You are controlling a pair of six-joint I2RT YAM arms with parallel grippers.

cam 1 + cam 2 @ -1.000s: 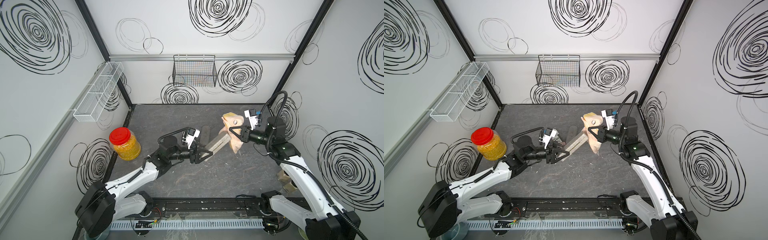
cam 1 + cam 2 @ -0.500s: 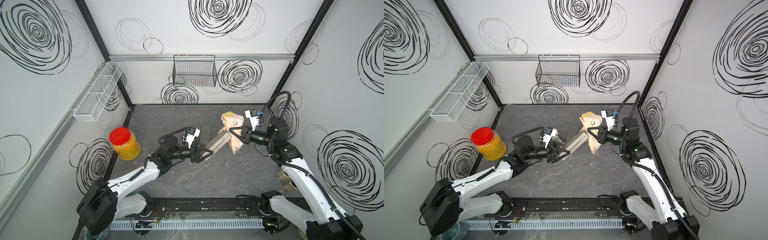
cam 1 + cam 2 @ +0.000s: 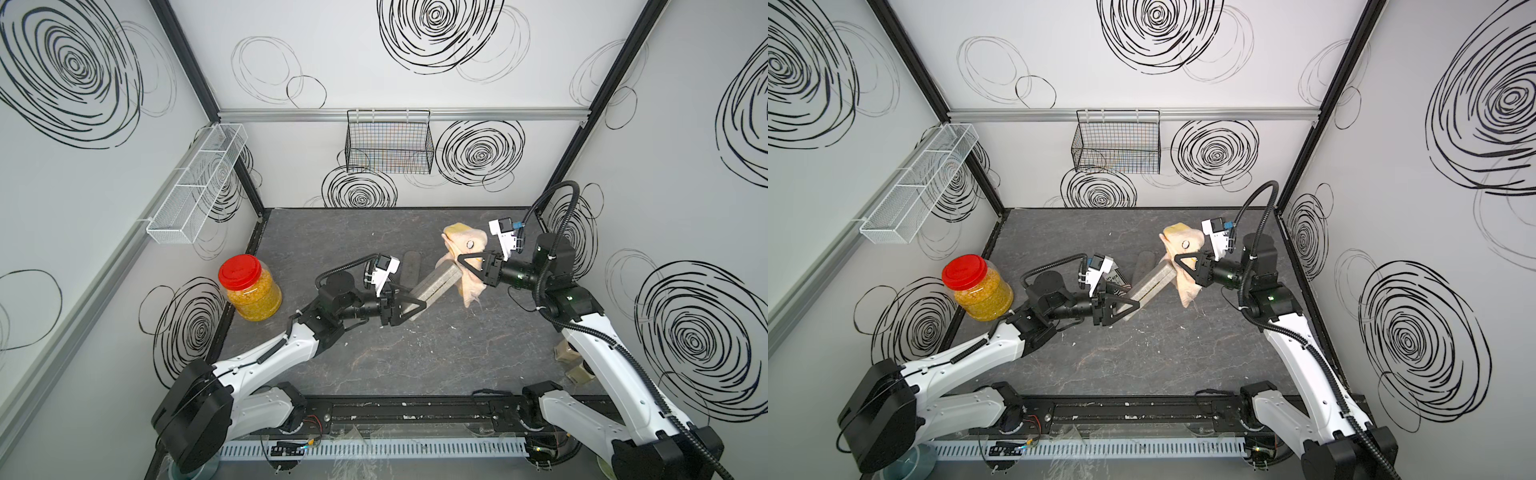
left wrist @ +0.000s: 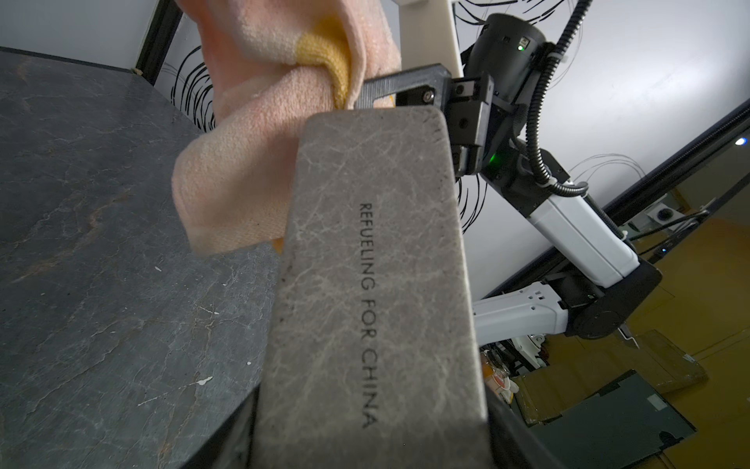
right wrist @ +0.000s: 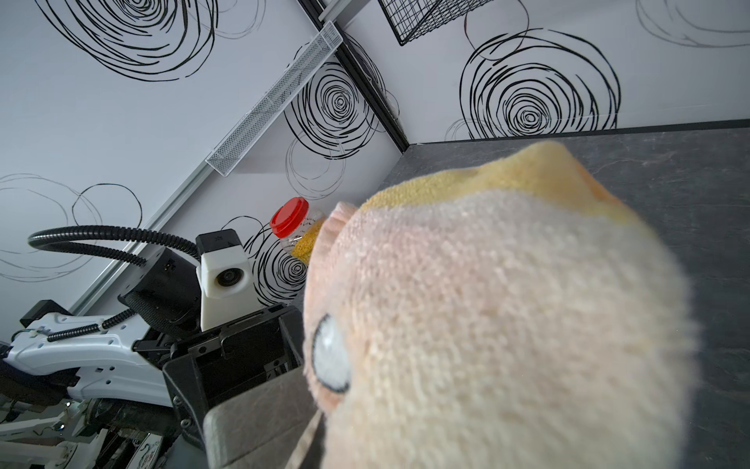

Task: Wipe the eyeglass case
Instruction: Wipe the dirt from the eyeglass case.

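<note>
Hardly anything has moved in the last second; both arms keep almost the same pose. The left gripper [image 3: 411, 309] is clamped on one end of the grey, flat rectangular eyeglass case [image 3: 436, 284]. Its rounded corners and cracked, stone-like grain show in the left wrist view [image 4: 377, 284], along with the printed line "REFUELING FOR CHINA".

The case is held tilted, clear of the dark, veined, slate-look tabletop [image 3: 374, 357]. It is well apart from the clear, round plastic jar [image 3: 249, 286] of yellow grains with a ribbed red lid, and it points away from that jar.

The right gripper [image 3: 467, 259] has its jaws closed together on a soft peach-pink terry cloth [image 3: 463, 245] with a yellow band. The cloth is bunched into a rounded lump with a loose fold hanging beneath. It presses against the case's end farthest from the jar. In the right wrist view its looped nap [image 5: 507, 325] fills most of the picture.

A dark, matte oblong object [image 3: 411, 266] with rounded ends lies flat on the tabletop, just beside the case on the jar's side.
</note>
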